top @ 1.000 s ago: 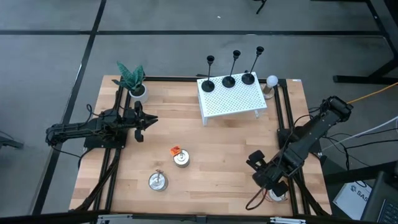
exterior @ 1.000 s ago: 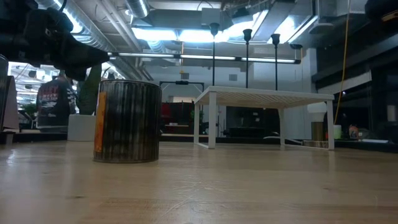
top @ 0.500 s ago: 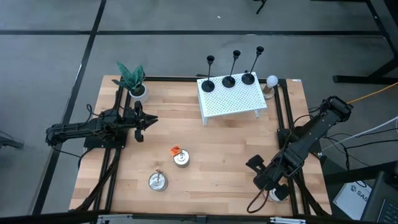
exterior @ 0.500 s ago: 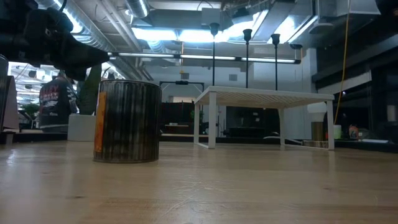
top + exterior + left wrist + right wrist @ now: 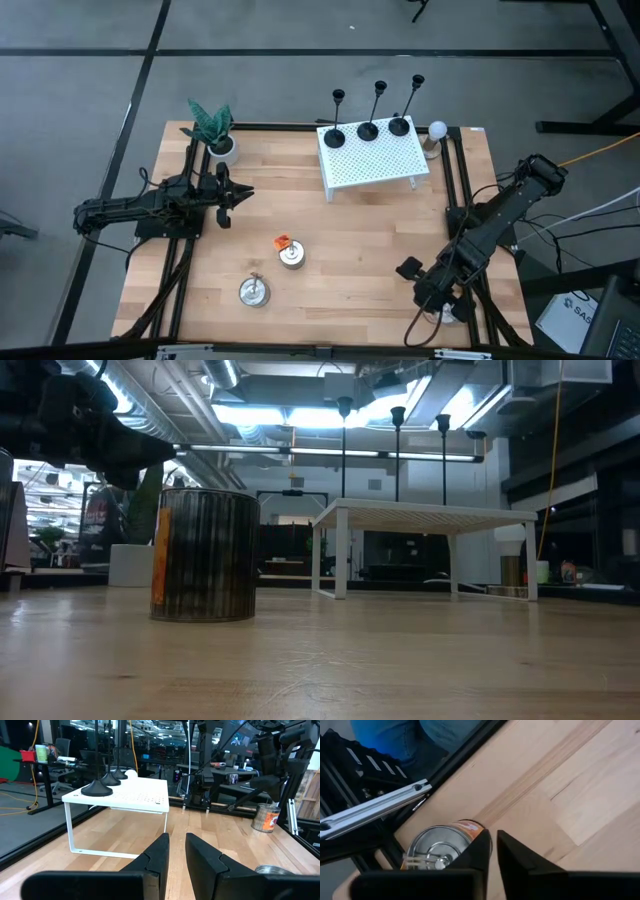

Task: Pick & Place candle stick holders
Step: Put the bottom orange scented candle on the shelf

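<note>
we see a plant (image 5: 211, 128), white rack (image 5: 372, 160), bulb (image 5: 437, 130), and three cans (image 5: 291, 255) (image 5: 253, 291) on the table (image 5: 340, 240).

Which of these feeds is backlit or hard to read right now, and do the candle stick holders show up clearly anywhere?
Low view: ceiling lights sit behind the candle stick holders, leaving them thin silhouettes above the white rack; the can looms large. High view: even light, holders sharp on the rack. Left wrist view: only the nearest bases read clearly. Right wrist view: shows a can and wood.
</note>
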Action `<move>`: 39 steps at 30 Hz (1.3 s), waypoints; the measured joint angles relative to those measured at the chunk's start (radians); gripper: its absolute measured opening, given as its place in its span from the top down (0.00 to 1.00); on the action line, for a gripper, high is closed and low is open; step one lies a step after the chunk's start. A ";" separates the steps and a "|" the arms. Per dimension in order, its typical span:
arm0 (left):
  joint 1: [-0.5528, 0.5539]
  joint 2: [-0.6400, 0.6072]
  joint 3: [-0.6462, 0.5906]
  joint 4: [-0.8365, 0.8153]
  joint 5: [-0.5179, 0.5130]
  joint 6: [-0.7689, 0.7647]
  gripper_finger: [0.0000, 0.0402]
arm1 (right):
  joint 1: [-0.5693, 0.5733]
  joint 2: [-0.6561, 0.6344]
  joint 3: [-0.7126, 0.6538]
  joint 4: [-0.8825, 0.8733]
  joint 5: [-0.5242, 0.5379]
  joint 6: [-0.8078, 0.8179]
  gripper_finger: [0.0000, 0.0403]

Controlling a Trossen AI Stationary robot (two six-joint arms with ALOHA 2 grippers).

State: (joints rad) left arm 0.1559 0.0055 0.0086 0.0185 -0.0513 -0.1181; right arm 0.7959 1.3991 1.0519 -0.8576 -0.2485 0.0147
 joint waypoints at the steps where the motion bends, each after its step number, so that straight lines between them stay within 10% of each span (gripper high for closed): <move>1: 0.000 0.000 0.000 0.000 0.000 0.000 0.85 | 0.000 0.000 0.000 -0.003 0.000 0.000 0.87; 20: 0.000 0.000 0.000 0.000 0.000 0.000 0.85 | 0.000 0.000 0.000 -0.077 -0.041 0.007 0.03; 39: 0.000 0.000 0.000 0.000 0.000 0.000 0.85 | 0.138 0.022 0.056 -0.039 0.118 0.366 0.01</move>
State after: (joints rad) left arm 0.1561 0.0053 0.0086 0.0185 -0.0513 -0.1181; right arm 0.9339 1.4212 1.1080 -0.8964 -0.1305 0.3807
